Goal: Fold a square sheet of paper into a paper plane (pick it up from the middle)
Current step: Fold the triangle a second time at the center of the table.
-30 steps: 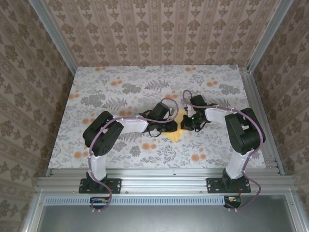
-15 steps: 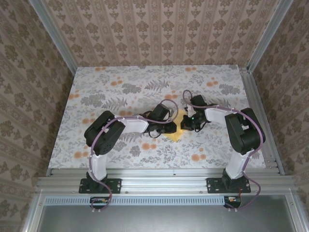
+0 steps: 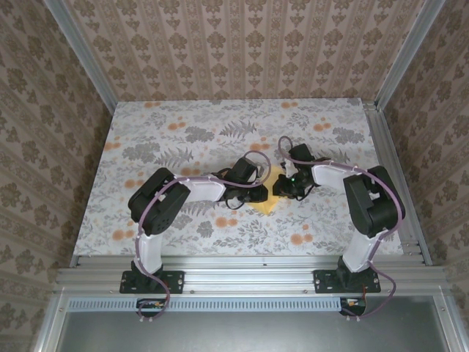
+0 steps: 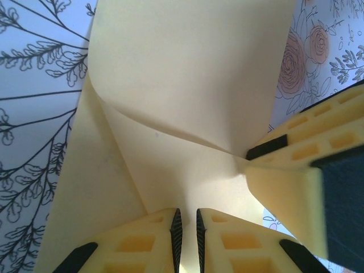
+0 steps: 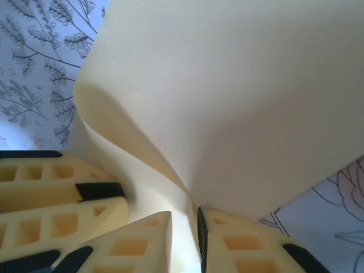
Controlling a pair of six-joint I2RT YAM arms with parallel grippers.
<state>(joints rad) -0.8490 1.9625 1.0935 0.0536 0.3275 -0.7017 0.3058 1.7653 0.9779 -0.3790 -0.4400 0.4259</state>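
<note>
Left fingers point(image 4: 142, 244) narrow, pinching the square sheet of paper point(image 3: 267, 204) at frame centre on the floral surface point(image 3: 183, 132), right fingers point(image 5: 244, 244) slightly parted around its raised fold, grip unclear

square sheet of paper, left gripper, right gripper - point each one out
the square sheet of paper point(image 4: 187, 68), left wrist view, on its broad upper flap
left gripper point(image 4: 186, 219), left wrist view, midway between its two fingertips
right gripper point(image 5: 184, 222), right wrist view, midway between its two fingertips
</note>
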